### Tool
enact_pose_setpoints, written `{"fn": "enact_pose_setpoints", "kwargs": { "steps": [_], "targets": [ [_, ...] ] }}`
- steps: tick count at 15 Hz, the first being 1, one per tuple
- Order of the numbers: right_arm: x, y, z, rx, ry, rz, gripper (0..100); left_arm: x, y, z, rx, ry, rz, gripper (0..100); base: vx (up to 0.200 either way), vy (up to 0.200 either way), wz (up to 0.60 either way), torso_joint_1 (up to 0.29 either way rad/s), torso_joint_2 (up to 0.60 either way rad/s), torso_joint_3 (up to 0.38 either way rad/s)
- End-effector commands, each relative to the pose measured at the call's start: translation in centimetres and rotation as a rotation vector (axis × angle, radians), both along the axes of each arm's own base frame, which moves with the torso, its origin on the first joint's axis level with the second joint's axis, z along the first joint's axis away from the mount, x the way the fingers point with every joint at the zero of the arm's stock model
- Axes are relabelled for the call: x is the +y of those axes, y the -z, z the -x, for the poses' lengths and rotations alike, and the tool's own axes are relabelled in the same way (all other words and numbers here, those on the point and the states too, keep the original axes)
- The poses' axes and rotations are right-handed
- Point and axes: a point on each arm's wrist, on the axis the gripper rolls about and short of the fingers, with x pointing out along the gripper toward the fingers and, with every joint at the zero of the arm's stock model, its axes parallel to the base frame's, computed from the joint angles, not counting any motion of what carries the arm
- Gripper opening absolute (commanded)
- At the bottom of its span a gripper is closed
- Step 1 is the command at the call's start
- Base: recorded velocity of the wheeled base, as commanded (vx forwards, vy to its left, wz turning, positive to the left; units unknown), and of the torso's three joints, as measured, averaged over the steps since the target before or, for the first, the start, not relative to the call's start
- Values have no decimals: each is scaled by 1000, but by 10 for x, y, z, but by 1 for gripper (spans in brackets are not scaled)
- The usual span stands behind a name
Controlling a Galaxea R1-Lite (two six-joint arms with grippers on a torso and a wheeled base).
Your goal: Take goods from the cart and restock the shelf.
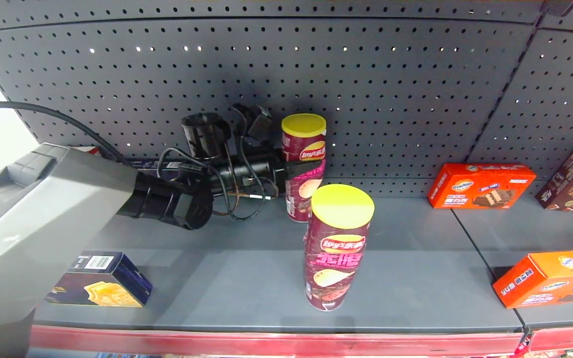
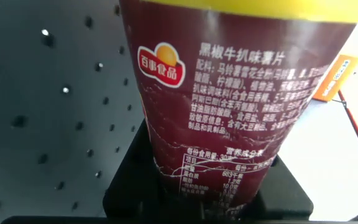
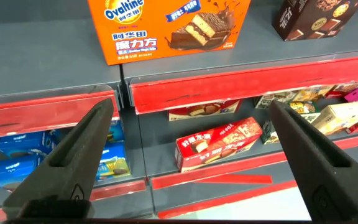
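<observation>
Two maroon chip cans with yellow lids stand upright on the grey shelf (image 1: 416, 268). One can (image 1: 338, 248) is near the shelf's front, free of any gripper. The other can (image 1: 305, 149) is behind it, close to the pegboard back wall. My left gripper (image 1: 296, 174) comes in from the left and is shut on this rear can at mid-height. In the left wrist view the held can (image 2: 229, 106) sits between the black fingers (image 2: 129, 186). My right gripper (image 3: 191, 162) is open with nothing in it, lower down, facing an orange box (image 3: 169, 28) and the lower shelves.
A dark blue cracker box (image 1: 100, 286) lies at the shelf's front left. Orange boxes (image 1: 480, 185) (image 1: 550, 278) and a brown box (image 1: 572, 179) sit to the right. The pegboard wall (image 1: 366, 74) closes the back. A red strip (image 1: 266, 343) edges the front.
</observation>
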Motion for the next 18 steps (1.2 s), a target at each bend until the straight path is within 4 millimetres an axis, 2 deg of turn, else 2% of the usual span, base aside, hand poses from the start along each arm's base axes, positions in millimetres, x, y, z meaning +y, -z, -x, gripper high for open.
{"fn": "enact_pose_setpoints", "kwargs": {
  "steps": [1,7,8,11,18],
  "targets": [
    [0,0,0,4,0,0,100,-5,9,-4,9,7,-3,0,0,0,0,0,0,0],
    [0,0,0,2,0,0,100,-10,16,-3,-4,16,1,0,0,0,0,0,0,0],
    [0,0,0,2,0,0,100,-10,15,-3,-4,15,1,100,0,0,0,0,0,0],
    [0,0,0,2,0,0,100,-4,13,-1,0,6,-1,100,0,0,0,0,0,0],
    [0,0,0,2,0,0,100,33,-16,30,7,-53,-19,100,0,0,0,0,0,0]
  ]
}}
